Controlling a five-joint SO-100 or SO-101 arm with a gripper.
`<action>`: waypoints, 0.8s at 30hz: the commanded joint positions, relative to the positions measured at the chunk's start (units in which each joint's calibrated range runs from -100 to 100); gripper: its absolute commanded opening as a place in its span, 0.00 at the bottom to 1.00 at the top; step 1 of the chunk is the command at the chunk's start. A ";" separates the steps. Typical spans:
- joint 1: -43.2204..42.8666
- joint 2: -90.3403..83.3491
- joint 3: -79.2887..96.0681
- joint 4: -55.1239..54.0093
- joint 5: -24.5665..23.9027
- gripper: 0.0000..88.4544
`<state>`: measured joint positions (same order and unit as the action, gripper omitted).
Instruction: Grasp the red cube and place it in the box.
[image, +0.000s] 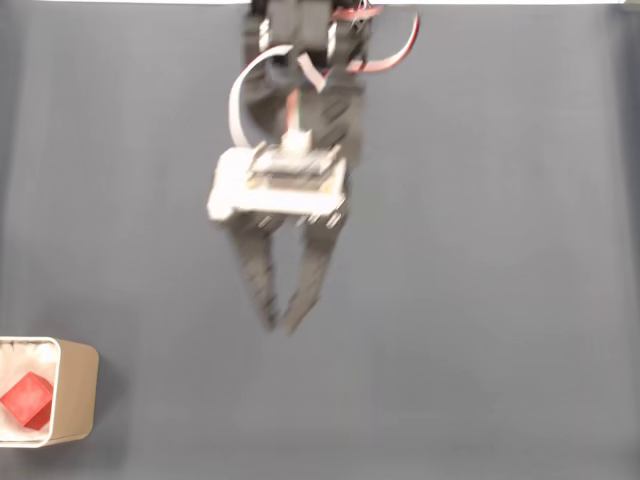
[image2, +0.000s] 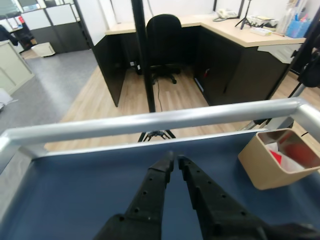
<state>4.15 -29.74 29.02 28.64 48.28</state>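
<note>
One red cube (image: 27, 399) already lies inside the box (image: 76, 390) at the table's (image: 480, 300) corner; the jaws (image: 278, 325), nearly together and empty, should retreat well clear of it.

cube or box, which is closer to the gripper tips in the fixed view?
The box: its tan right wall faces the gripper. The red cube sits inside it, further left near the frame edge.
</note>
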 joint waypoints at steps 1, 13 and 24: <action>-4.58 -16.10 16.60 -2.08 0.49 0.00; -4.72 -55.96 64.04 8.98 0.78 0.00; -3.87 -70.17 70.79 39.48 -0.78 0.00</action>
<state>0.15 -96.87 99.37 60.38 48.03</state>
